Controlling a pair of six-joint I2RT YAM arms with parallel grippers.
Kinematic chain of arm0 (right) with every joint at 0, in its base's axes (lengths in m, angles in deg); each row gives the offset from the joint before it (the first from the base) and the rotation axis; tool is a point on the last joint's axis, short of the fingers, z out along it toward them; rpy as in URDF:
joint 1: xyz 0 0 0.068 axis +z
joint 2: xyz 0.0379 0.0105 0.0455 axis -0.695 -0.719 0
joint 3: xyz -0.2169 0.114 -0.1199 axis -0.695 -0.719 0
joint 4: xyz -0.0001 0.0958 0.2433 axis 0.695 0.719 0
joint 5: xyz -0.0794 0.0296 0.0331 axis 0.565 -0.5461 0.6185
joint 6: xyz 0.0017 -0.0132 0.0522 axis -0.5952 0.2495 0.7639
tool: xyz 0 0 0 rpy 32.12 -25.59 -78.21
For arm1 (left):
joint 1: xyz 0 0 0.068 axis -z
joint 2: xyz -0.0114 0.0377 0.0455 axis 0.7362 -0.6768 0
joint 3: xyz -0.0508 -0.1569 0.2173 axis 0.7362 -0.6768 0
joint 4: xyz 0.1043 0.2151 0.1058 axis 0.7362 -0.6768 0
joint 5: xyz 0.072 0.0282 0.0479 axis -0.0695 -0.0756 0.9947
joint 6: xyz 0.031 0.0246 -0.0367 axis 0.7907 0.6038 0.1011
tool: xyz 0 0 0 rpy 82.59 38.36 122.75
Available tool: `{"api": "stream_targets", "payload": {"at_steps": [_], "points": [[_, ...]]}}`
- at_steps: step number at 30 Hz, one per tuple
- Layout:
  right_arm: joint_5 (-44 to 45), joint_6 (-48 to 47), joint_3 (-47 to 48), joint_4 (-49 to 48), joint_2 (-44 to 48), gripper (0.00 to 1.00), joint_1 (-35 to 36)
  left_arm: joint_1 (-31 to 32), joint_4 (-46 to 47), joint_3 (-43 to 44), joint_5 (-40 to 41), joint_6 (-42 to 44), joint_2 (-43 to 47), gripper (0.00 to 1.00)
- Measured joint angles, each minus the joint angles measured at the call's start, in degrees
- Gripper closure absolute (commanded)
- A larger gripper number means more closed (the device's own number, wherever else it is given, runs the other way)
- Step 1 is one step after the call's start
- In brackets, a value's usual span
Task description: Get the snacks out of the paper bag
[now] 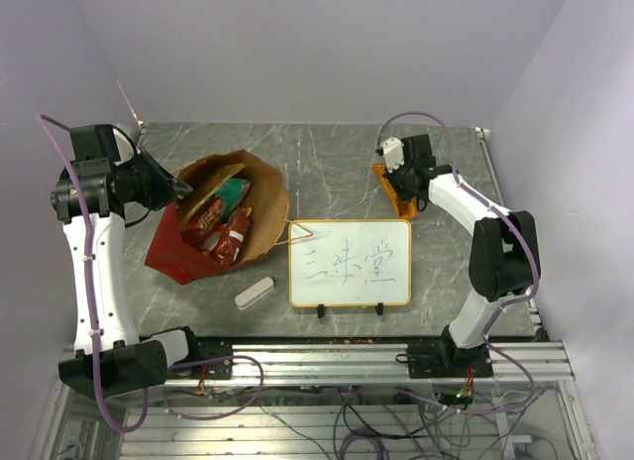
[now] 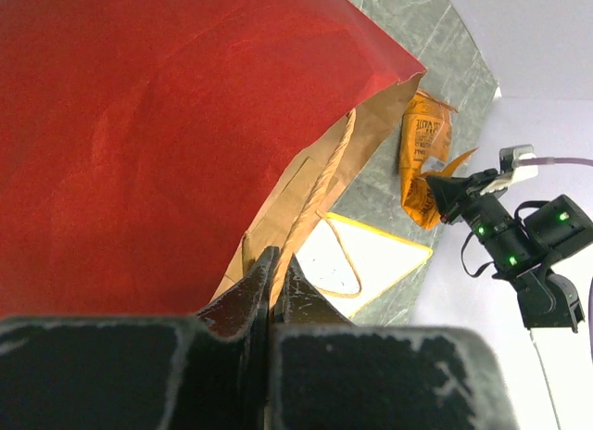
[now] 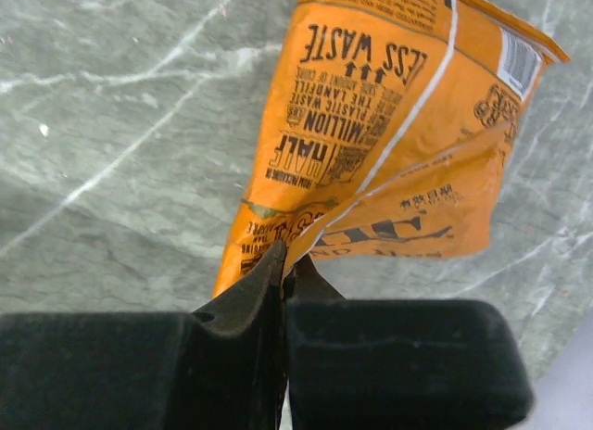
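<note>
One snack [image 3: 389,143] in right gripper [image 3: 283,261]; paper bag [image 2: 139,124] in left gripper [image 2: 275,263]

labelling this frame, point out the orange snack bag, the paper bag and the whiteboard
orange snack bag [image 3: 389,152], right wrist view, printed face
paper bag [image 2: 139,143], left wrist view, red outer side
whiteboard [image 1: 349,264], top view, white writing surface

Your table [image 1: 337,168] was grey stone veined with white. On it, at your left, lay the red paper bag [image 1: 173,257], mouth open; the framed whiteboard [image 1: 349,262] rested mid-table; a white eraser [image 1: 255,292] lay between them, touching neither.
</note>
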Motion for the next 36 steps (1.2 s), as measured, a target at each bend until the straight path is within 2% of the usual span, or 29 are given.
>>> {"api": "stream_targets", "payload": {"at_steps": [7, 16, 20, 23, 30, 32, 33, 36], "points": [[0.4, 10.4, 11.1, 6.6, -9.3, 1.00, 1.7, -0.1, 1.1, -1.6, -0.1, -0.6, 1.2, 0.93], [2.2, 19.3, 11.8, 8.5, -10.5, 1.00, 6.3, -0.1, 1.3, -2.7, -0.2, -1.6, 2.5, 0.93], [2.5, 22.1, 13.6, 9.0, -11.0, 1.00, 5.1, -0.1, 1.3, -2.6, -0.2, -1.6, 2.5, 0.93], [4.3, 23.1, 12.4, 8.2, -9.8, 1.00, 2.4, -0.1, 1.4, -2.6, -0.2, -1.9, 2.5, 0.93], [13.9, 24.6, 1.7, 4.2, -0.2, 1.00, -1.7, -0.1, 1.2, -2.6, -0.2, -1.9, 2.8, 0.93], [16.4, 24.5, 1.1, 3.6, 0.7, 0.93, -2.1, -0.1, 1.2, -2.6, -0.2, -1.9, 2.9, 0.93], [18.0, 24.5, 0.6, 3.0, 1.0, 0.86, -2.3, -0.1, 1.2, -2.6, -0.2, -1.9, 2.9, 0.93], [22.6, 24.3, -2.8, 0.7, 2.7, 0.73, -3.0, -0.1, 1.2, -2.6, -0.2, -1.8, 2.9, 0.93]]}}
